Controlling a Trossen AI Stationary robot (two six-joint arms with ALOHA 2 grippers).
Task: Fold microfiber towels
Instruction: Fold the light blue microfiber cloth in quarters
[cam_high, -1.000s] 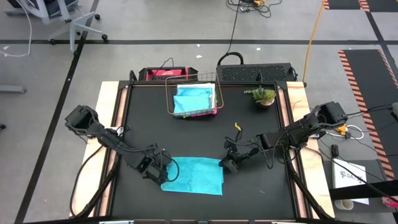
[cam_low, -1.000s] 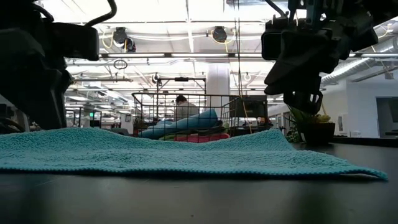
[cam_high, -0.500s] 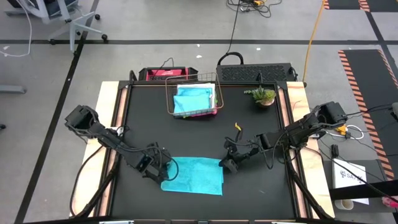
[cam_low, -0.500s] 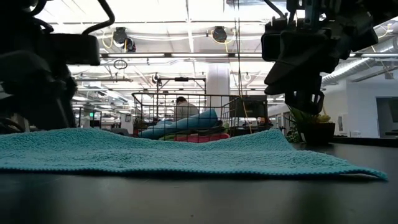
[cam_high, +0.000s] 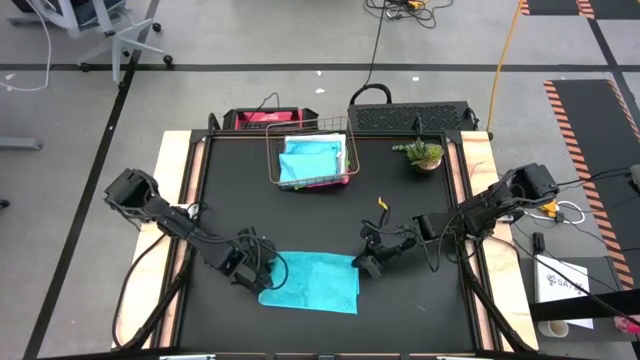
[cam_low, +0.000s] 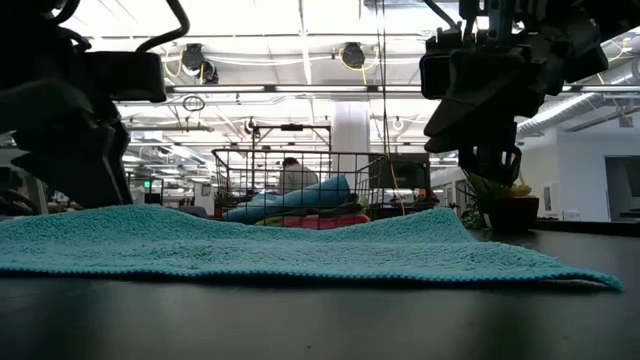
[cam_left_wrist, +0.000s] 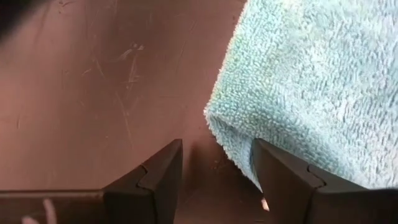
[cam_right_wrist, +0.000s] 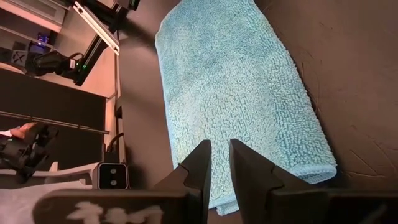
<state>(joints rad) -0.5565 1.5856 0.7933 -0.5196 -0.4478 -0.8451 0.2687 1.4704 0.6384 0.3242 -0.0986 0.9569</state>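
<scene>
A turquoise towel (cam_high: 312, 282) lies flat on the black table near its front edge, folded to a rectangle; it also shows in the low view (cam_low: 300, 250). My left gripper (cam_high: 266, 276) is open and low at the towel's left edge. In the left wrist view its fingers (cam_left_wrist: 217, 180) stand around bare table and part of a towel corner (cam_left_wrist: 217, 121). My right gripper (cam_high: 361, 264) hovers shut above the towel's far right corner (cam_right_wrist: 311, 168), clear of it in the low view (cam_low: 490, 165). My left gripper has one finger (cam_left_wrist: 280, 183) at the towel's edge (cam_left_wrist: 249, 168) near a left corner. The finger hides the place, so I cannot tell whether it touches. The towel's corner lies partly between the fingers.
A copper wire basket (cam_high: 309, 160) at the table's far middle holds more folded towels, turquoise on top and pink below. A small potted plant (cam_high: 424, 154) stands at the far right. A small yellow piece is attached to my right gripper.
My left gripper has sunk a little toward the table beside the towel's left edge. The towel and my right gripper have kept still.
</scene>
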